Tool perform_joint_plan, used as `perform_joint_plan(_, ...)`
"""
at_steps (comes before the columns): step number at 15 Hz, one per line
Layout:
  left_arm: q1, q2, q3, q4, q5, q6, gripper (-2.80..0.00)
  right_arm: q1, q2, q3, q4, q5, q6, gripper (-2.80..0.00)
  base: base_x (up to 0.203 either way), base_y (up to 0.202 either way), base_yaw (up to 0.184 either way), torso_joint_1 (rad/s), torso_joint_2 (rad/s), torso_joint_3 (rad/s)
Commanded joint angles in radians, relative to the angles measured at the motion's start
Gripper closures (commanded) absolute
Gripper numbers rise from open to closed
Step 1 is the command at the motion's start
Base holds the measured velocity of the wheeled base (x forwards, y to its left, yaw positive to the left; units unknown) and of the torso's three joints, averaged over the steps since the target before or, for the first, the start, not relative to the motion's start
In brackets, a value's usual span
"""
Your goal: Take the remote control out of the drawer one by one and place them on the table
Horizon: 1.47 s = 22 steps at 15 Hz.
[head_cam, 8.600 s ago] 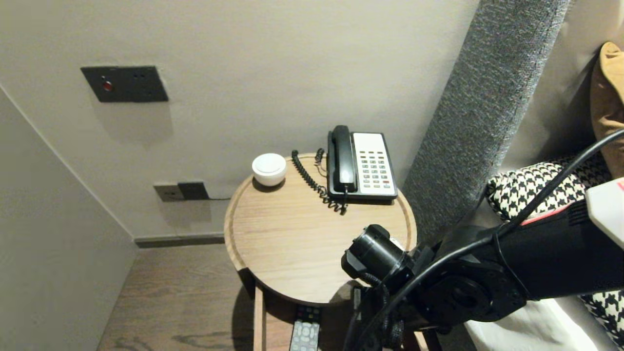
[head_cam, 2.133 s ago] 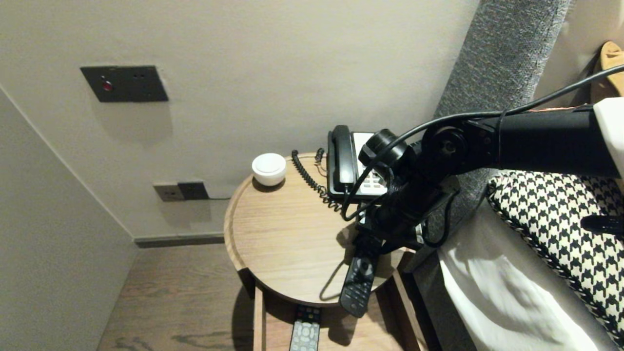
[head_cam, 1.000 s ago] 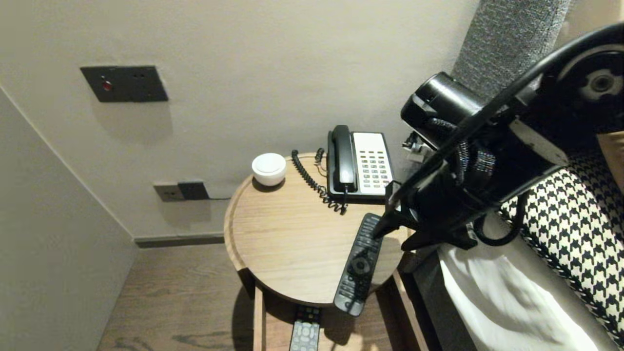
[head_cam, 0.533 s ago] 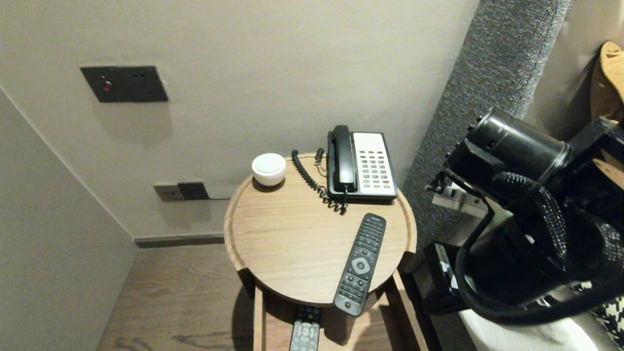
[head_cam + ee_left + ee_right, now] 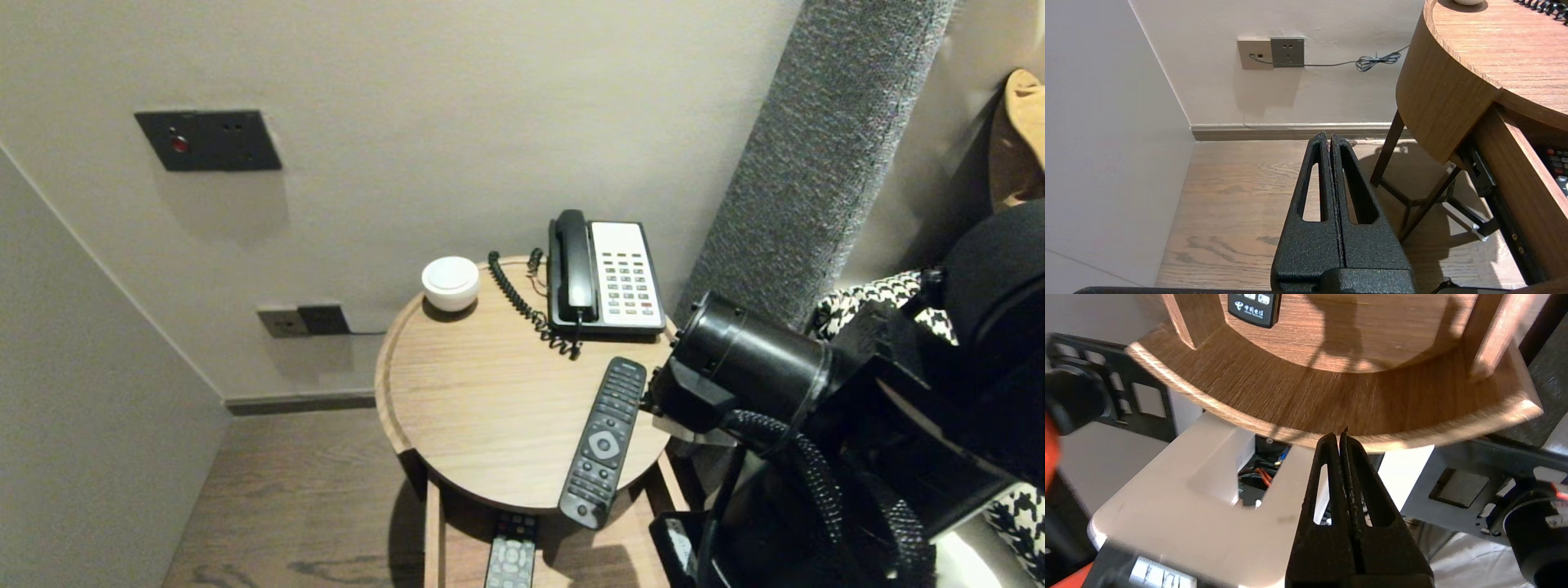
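Observation:
A black remote [image 5: 602, 442] lies on the round wooden table [image 5: 457, 408], its near end sticking out over the front edge, with nothing touching it. My right arm [image 5: 747, 371] hangs low at the table's right side. My right gripper [image 5: 1339, 435] is shut and empty, its tips close to the curved wooden front of the open drawer [image 5: 1331, 404]. A second remote [image 5: 1253, 306] lies in that drawer, and it also shows as the grey-buttoned remote [image 5: 510, 561] under the table. My left gripper [image 5: 1329, 138] is parked, shut and empty, over the wooden floor left of the table.
A black and white desk phone [image 5: 604, 273] with a coiled cord and a small white round box [image 5: 450, 282] stand at the table's back. The bed with a houndstooth pillow [image 5: 865, 310] and a grey headboard [image 5: 808, 163] lies right. Wall sockets [image 5: 1271, 52] sit low on the wall.
My right arm has left the black remote on the table and pulled back up to the right of it. Its gripper has shut. The left arm has not moved.

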Motion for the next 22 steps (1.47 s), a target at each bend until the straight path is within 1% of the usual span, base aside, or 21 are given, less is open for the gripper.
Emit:
perform_joint_plan(1, 0.000, -0.003, 0.000, -0.001, 0.001, 0.000, 0.00, 0.039, 0.089, -0.017, -0.007, -0.031, 0.004, 0.00, 0.000, 0.000, 0.000, 0.000, 0.00, 0.000)
perform_joint_plan(3, 0.000, -0.003, 0.000, 0.000, 0.001, -0.001, 0.00, 0.055, 0.151, -0.050, -0.020, -0.075, 0.004, 0.00, 0.000, 0.000, 0.000, 0.000, 0.00, 0.000)
perform_joint_plan(4, 0.000, -0.003, 0.000, -0.001, 0.001, 0.000, 0.00, 0.063, 0.185, -0.069, -0.032, -0.092, 0.004, -2.80, 0.000, 0.000, 0.000, 0.000, 0.00, 0.000)
perform_joint_plan(7, 0.000, -0.003, 0.000, -0.001, 0.001, 0.000, 0.00, 0.080, 0.273, -0.112, -0.061, -0.116, 0.007, -2.80, 0.000, 0.000, 0.000, 0.000, 0.00, 0.000)
perform_joint_plan(10, 0.000, -0.002, 0.000, -0.001, 0.001, 0.000, 0.00, 0.094, 0.361, -0.176, -0.069, -0.131, 0.031, -2.80, 0.000, 0.000, 0.000, 0.000, 0.00, 0.000)
perform_joint_plan(11, 0.000, -0.002, 0.000, -0.001, 0.001, 0.000, 0.00, 0.095, 0.387, -0.198, -0.067, -0.152, 0.039, -2.80, 0.000, 0.000, 0.000, 0.000, 0.00, 0.000)
perform_joint_plan(12, 0.000, -0.002, 0.000, -0.001, 0.001, 0.000, 0.00, 0.099, 0.406, -0.204, -0.067, -0.205, 0.044, -2.80, 0.000, 0.000, 0.000, 0.000, 0.00, 0.000)
perform_joint_plan(13, 0.000, -0.003, 0.000, -0.001, 0.001, -0.001, 0.00, 0.102, 0.421, -0.205, -0.066, -0.237, 0.047, -2.80, 0.000, 0.000, 0.000, 0.000, 0.00, 0.000)
perform_joint_plan(19, 0.000, -0.003, 0.000, -0.001, 0.001, 0.000, 0.00, 0.093, 0.452, -0.278, -0.065, -0.232, 0.069, -2.80, 0.000, 0.000, 0.000, 0.000, 0.00, 0.000)
perform_joint_plan(22, 0.000, -0.002, 0.000, -0.001, 0.001, -0.001, 0.00, 0.072, 0.458, -0.306, -0.068, -0.192, 0.106, -2.80, 0.000, 0.000, 0.000, 0.000, 0.00, 0.000)
